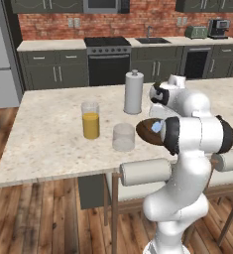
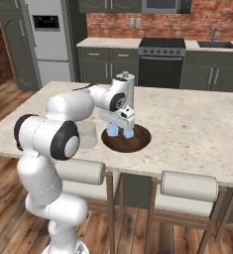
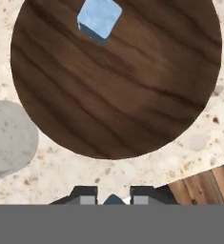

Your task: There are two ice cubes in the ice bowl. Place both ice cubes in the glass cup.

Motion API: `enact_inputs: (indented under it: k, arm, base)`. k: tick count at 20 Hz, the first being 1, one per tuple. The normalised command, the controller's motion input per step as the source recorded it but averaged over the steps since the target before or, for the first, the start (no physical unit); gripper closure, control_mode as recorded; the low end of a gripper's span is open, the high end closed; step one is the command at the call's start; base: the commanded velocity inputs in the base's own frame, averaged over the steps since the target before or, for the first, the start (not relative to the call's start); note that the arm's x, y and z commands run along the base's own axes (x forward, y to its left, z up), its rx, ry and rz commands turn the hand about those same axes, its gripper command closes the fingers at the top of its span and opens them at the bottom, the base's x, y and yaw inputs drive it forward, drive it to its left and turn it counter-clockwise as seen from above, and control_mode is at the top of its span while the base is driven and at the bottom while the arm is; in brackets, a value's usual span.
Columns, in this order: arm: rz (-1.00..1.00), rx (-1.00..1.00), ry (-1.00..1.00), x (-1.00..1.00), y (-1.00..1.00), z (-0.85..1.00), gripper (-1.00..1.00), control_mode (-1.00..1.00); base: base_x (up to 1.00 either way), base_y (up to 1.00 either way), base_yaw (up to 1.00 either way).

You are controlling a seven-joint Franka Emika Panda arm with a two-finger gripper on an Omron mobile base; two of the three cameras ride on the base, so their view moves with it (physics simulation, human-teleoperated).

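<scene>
The dark-brown ice bowl [image 3: 118, 90] lies below my gripper [image 3: 114, 196]. One pale-blue ice cube [image 3: 99, 19] rests inside it near the middle. My gripper is shut on the other ice cube [image 3: 114, 199], a sliver of blue between the fingertips, lifted a little above the bowl [image 2: 138, 141]. From the right base view the held cube [image 2: 113, 130] hangs under the hand, with the resting cube [image 2: 129, 133] beside it. The glass cup [image 1: 123, 137] stands just left of the bowl [image 1: 146, 133] and looks empty. It appears as a grey round shape [image 3: 6, 140] at the left of the hand view.
A taller glass of orange juice [image 1: 90, 120] stands left of the cup. A tall white canister [image 1: 134, 92] is behind the bowl. The counter's front edge and two padded stools [image 2: 190, 186] lie close below the bowl. My own arm [image 1: 197, 134] hides part of the bowl.
</scene>
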Motion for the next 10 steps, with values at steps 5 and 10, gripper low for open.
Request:
enact_inputs:
  k: [5,10]
  arm:
    - [0.0,0.0,0.0,-0.28,0.79,0.93,1.0,-1.0]
    - [-0.01,0.0,0.0,0.04,1.0,0.46,1.0,-1.0]
  base:
    - [0.0,0.0,0.0]
    - [0.0,0.0,0.0]
